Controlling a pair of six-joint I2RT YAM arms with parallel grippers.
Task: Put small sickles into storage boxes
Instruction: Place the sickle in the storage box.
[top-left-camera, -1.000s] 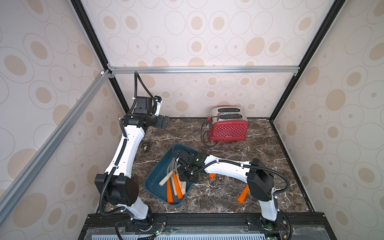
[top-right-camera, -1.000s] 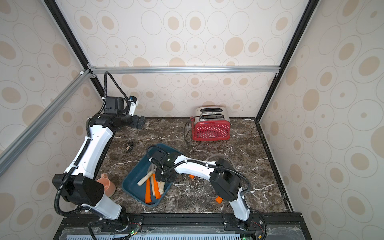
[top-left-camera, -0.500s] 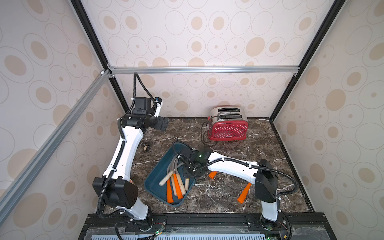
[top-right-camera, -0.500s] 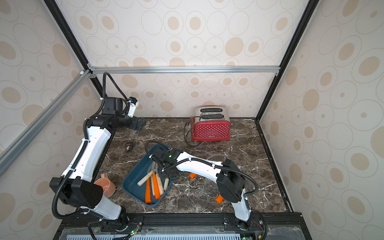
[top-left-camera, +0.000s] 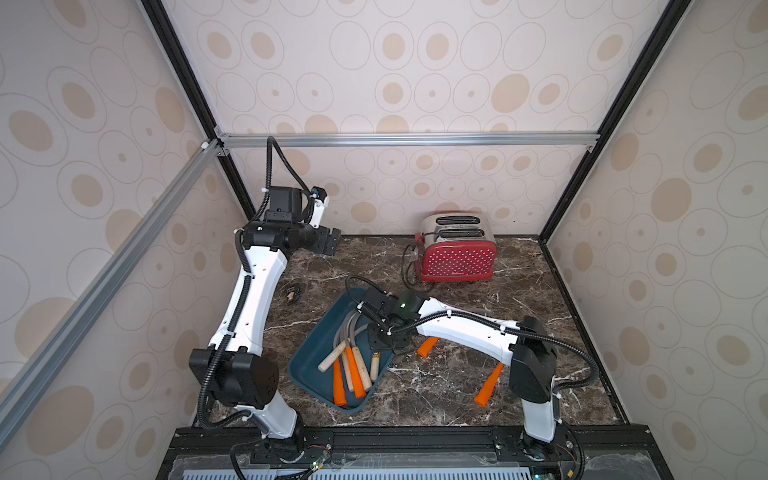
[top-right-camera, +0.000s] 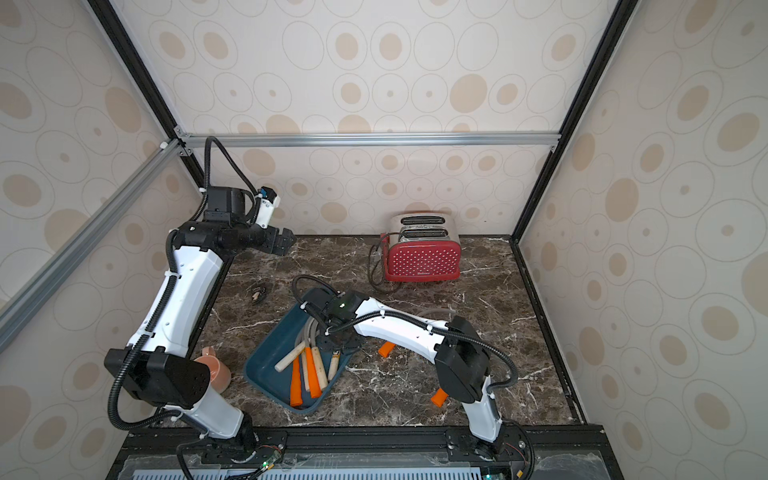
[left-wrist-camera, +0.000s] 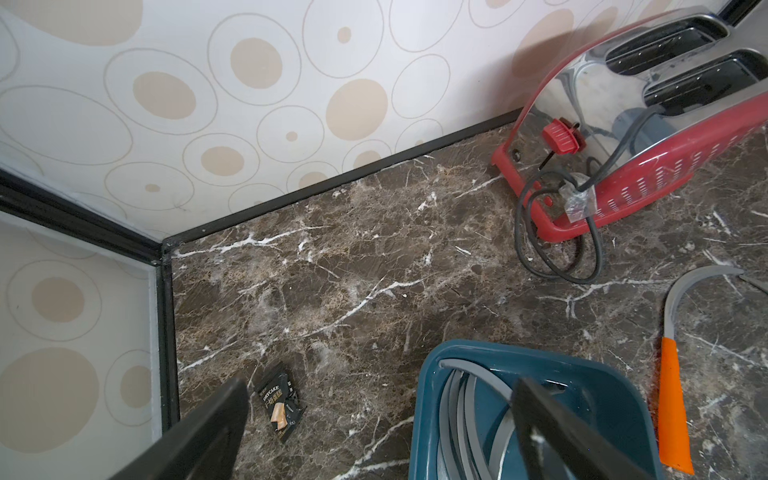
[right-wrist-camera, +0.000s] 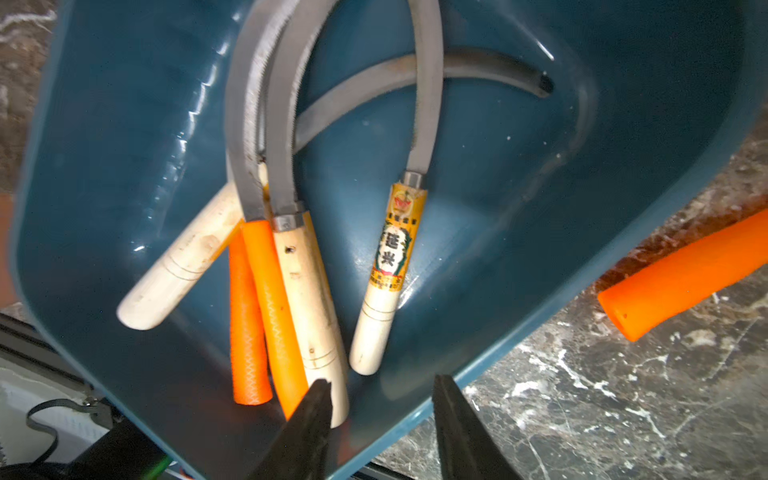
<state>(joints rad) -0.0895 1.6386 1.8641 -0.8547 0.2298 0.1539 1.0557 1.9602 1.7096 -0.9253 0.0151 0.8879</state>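
Note:
The storage box, a dark teal tray, lies near the table's front. Several small sickles with grey blades and wooden or orange handles are piled in it. Two orange-handled sickles lie on the marble to its right. My right gripper hovers over the tray's right side, open, with nothing between its fingers. My left gripper is raised at the back left, wide open and empty.
A red polka-dot toaster with a coiled cord stands at the back. A small black packet lies left of the tray. A pink cup sits by the left arm's base.
My right gripper has let go of a wooden-handled sickle, which now lies in the tray. The gripper has lifted a little and its jaws have widened. The left arm has barely moved.

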